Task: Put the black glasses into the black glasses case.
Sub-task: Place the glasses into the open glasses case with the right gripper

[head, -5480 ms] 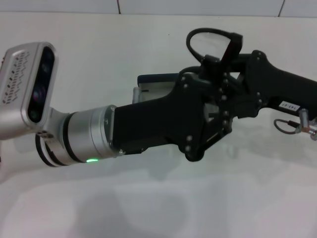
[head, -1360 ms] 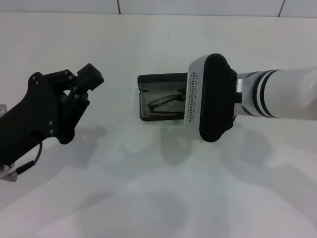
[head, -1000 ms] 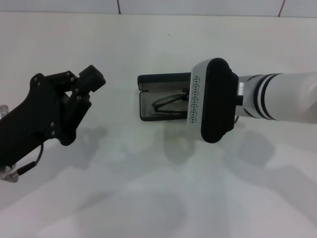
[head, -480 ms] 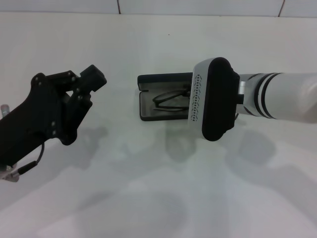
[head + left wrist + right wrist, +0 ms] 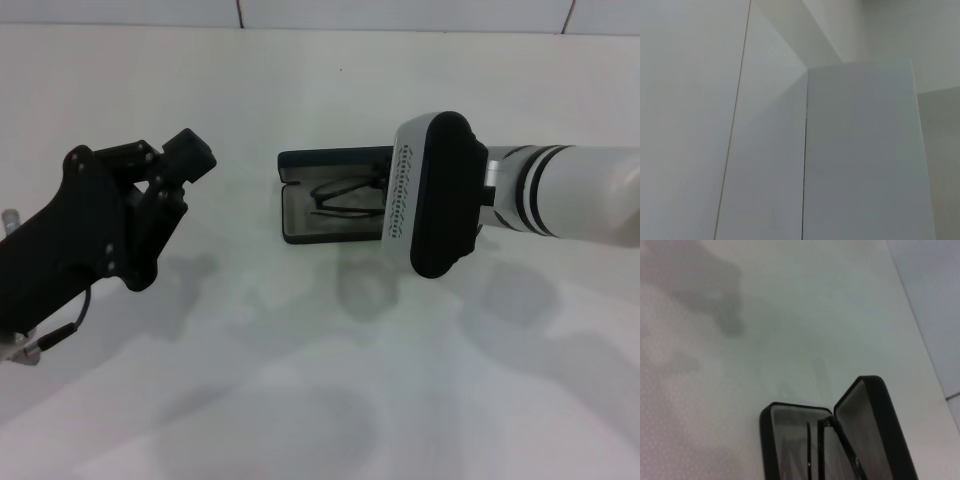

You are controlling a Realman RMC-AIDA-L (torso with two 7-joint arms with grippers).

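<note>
The black glasses case [image 5: 300,215] lies open in the middle of the white table, its lid standing up on the far side. The black glasses [image 5: 343,192] are inside it and lean toward the lid. In the right wrist view the case [image 5: 771,440] is open with its grey lining showing, and the glasses [image 5: 826,440] stand along the hinge. My right arm reaches in from the right, and its wrist camera housing [image 5: 435,195] hides the right gripper and the case's right end. My left gripper [image 5: 188,158] hangs raised to the left of the case, apart from it.
The white table [image 5: 320,380] runs to a tiled wall [image 5: 400,12] at the back. The left wrist view shows only pale wall panels [image 5: 860,150].
The glasses have shifted up in the case toward the lid. My right wrist has come down low. My left arm, earlier stretched across the case, now holds still at the left.
</note>
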